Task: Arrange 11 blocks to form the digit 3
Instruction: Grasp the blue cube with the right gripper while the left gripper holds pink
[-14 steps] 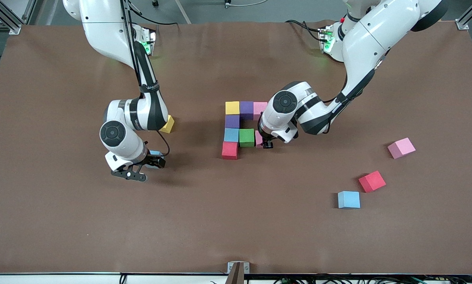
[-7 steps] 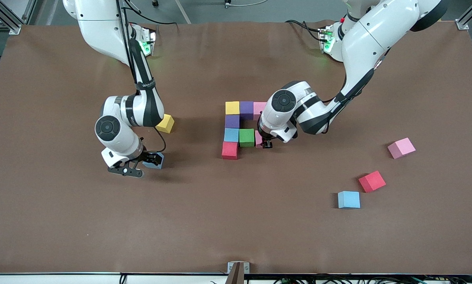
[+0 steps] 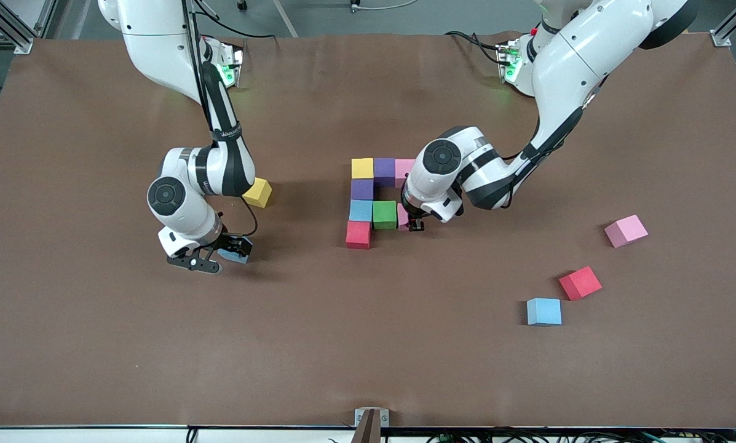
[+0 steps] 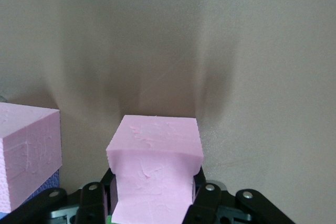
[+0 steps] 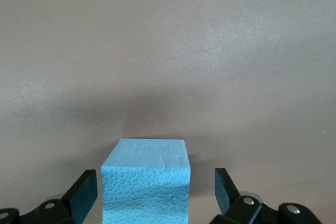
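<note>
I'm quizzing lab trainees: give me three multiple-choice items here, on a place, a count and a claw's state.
1. The pink foam cube in the left claw sits:
A beside the green foam cube
B on the yellow cube
C by the loose red cube

2. Loose foam cubes toward the left arm's end:
A one
B three
C five

3. The right claw is:
A shut on a red cube
B open astride a light blue foam cube
C shut, empty

Answers:
1 A, it stands at green's side.
2 B, one pink, one red, one light blue.
3 B, gaps show beside both fingers.
</note>
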Available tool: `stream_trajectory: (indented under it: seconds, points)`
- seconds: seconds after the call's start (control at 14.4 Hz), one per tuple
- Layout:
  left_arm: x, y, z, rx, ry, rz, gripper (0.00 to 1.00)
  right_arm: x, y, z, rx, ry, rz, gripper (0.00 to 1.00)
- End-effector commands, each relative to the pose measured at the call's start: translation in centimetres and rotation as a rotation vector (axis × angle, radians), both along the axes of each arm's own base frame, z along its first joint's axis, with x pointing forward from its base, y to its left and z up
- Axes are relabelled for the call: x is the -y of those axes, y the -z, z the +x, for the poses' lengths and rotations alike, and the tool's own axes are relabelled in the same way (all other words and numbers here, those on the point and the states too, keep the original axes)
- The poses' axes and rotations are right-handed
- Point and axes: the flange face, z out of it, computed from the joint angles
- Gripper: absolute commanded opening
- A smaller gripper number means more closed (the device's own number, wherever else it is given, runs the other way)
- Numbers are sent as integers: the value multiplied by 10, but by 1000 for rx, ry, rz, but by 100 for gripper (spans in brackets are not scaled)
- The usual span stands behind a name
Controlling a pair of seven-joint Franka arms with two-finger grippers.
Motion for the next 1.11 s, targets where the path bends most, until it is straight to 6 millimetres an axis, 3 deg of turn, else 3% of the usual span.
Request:
stream_trajectory:
  seconds: [0.0,0.07,0.21,0.35,0.49,0.62,0.83,1.04]
  points:
    - [6,0,-5,20,18,-1,30,-3,-7,-12,-5,4,42,75]
    - [7,0,-6,20,19,-1,32,-3,-7,-13,-13,-1,43,43]
    - [7,1,-6,19,19,-1,33,-4,-4,-14,-28,-3,42,5]
    - [6,0,-5,20,19,-1,41,-9,-4,-16,-42,-20,47,0]
    - [6,1,-5,19,19,-1,65,-20,-7,-20,-63,-41,56,0]
    - [7,1,-5,27,29,1,100,-26,-16,-14,-46,-48,63,0]
    - [8,-2,-4,34,33,0,100,-50,-42,1,-52,-78,92,0]
    - [7,-7,-3,42,33,6,100,-92,-98,25,-82,-145,133,0]
